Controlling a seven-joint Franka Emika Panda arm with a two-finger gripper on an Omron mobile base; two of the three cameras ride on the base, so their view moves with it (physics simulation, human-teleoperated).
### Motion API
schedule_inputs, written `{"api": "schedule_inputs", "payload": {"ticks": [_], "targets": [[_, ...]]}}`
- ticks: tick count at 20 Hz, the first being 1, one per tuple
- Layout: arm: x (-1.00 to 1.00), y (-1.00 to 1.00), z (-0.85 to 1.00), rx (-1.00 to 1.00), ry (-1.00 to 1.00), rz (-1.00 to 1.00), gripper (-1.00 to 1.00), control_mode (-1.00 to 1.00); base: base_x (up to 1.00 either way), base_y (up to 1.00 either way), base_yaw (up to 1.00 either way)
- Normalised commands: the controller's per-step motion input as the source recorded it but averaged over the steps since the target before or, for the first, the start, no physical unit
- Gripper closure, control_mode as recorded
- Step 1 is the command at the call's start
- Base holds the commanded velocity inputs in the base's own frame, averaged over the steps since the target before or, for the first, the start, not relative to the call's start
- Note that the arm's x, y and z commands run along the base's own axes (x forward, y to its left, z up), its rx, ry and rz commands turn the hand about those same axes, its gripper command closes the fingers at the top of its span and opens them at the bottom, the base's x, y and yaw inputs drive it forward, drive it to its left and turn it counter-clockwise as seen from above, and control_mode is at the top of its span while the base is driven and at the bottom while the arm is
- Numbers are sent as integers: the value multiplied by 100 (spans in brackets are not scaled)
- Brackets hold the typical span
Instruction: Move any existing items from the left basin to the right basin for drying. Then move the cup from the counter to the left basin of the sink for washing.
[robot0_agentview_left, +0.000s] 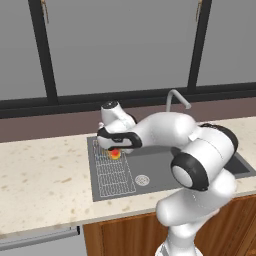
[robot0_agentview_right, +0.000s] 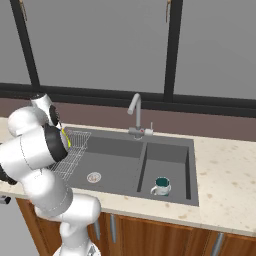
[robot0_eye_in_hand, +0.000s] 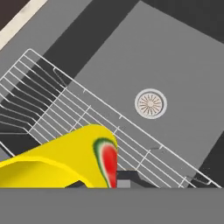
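Mostly hidden behind the end effector (robot0_agentview_left: 116, 150): the cup (robot0_eye_in_hand: 65, 162), over the wire rack

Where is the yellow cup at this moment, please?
The cup is held in the gripper, above the wire rack in the left part of the left basin, the one with the round strainer.

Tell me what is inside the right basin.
A white mug with a dark teal interior stands on the floor of the right basin, near its front wall. In the left base view the arm covers most of that basin, so the mug is hidden there.
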Motion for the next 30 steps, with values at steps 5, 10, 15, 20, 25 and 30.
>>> {"api": "schedule_inputs", "payload": {"ticks": [5, 10, 15, 20, 25, 30], "targets": [[-9, -61, 0, 0, 0, -13, 100, -100, 0, 0, 0], [-3, -51, -2, 0, 0, -12, 100, -100, 0, 0, 0], [0, -40, -23, 0, 0, -6, 100, -100, 0, 0, 0], [0, -41, -35, 2, 0, -3, 100, -100, 0, 0, 0], [0, -37, -35, 5, 1, -1, 100, -100, 0, 0, 0], [0, -35, -27, 9, 0, 0, 100, -100, 0, 0, 0]]}}
